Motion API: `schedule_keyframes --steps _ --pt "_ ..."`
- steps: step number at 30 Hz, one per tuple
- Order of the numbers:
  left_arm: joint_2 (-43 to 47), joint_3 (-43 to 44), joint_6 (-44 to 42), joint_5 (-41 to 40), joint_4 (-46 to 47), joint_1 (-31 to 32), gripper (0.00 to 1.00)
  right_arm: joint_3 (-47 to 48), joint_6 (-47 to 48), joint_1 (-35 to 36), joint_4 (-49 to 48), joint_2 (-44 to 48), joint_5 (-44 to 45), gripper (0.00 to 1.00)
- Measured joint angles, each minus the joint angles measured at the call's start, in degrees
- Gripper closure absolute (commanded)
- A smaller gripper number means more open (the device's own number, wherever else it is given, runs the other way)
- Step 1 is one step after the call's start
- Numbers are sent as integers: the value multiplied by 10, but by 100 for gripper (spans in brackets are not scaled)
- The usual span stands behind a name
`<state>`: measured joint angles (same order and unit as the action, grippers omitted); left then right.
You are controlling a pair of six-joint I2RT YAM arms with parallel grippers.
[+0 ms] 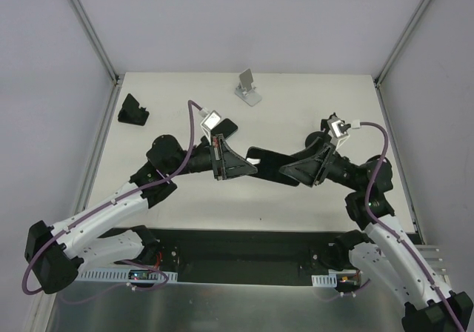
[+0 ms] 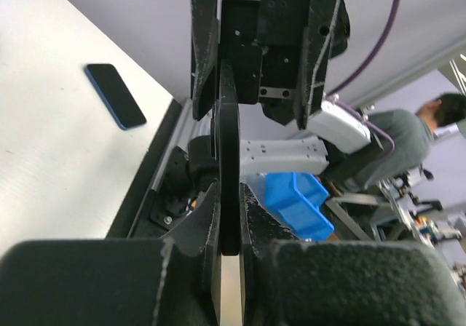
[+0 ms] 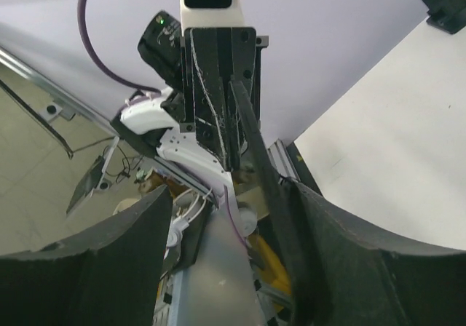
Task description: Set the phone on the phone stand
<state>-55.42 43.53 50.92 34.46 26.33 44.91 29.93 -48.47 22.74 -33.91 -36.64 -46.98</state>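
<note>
the phone (image 1: 266,158) is off the tabletop (image 1: 318,110), a thin dark slab hanging in the air over the middle, between the two arms, which point at each other. the left fingers (image 2: 204,228) are pinched narrow on one end of it; in the left wrist view it stands edge-on between them and runs straight away toward the other arm. the right fingers (image 3: 95,268) are spread wide, with the slab's other end lying in the gap, close along the inside of one of them but not clamped, so by my reading the left arm alone carries the phone. the phone stand (image 1: 249,87), a pale little easel, sits at the far edge of the tabletop, well apart from the phone and with nothing on it. a black stand-like piece (image 1: 133,111) sits at the far left, and a second, blue-edged phone (image 2: 115,95) lies flat on the tabletop in the left wrist view. as for progress, the pick-up is done and the phone is in a firm grip. the carry to the far edge, the tilt to match the backrest and the setting down on the ledge are all left. i would call it halfway at most.
</note>
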Motion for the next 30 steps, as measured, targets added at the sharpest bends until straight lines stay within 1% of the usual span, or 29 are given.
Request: schedule_keyframes --steps 1,3,4,6,7,8,9,12,14,15,16,18,19,22,23,27,29,30 --pt "-7 3 1 15 5 0 100 3 4 0 0 -3 -12 47" --pt "-23 7 6 43 18 0 100 3 14 0 5 -7 -29 55" --pt "-34 11 8 57 21 0 100 3 17 0 9 -7 -34 61" --pt "-47 17 12 74 26 0 100 3 21 0 14 -7 -44 69" --pt "-51 18 12 81 31 -1 100 3 23 -1 15 -7 -48 81" --pt "-54 20 13 87 35 -4 100 3 25 -2 15 -7 -50 86" --pt "-56 23 13 93 38 -4 100 3 25 -2 16 -8 -54 99" --pt "-62 31 10 111 47 -8 99 3 24 -2 11 -7 -61 99" --pt "-68 36 12 119 48 -12 75 -3 21 -2 7 0 -58 99" --pt "-71 39 13 121 48 -13 65 -7 18 -2 2 3 -55 99" --pt "-75 39 20 121 53 -16 49 -10 17 -2 0 5 -52 99" --pt "-83 39 39 117 78 -24 45 -19 16 -1 -1 10 -50 99" --pt "-86 38 54 114 91 -27 45 -23 16 0 -1 11 -47 99" --pt "-106 29 107 109 171 -34 62 -29 12 1 -5 12 -39 99" --pt "-115 26 121 109 194 -34 65 -31 10 1 -7 12 -36 99" --pt "-160 18 165 111 255 -33 65 -36 -1 1 -15 13 -13 99" --pt "-168 9 174 111 263 -32 68 -40 -8 1 -24 14 -3 99" --pt "-168 6 176 112 265 -32 73 -42 -10 1 -25 14 -1 99"
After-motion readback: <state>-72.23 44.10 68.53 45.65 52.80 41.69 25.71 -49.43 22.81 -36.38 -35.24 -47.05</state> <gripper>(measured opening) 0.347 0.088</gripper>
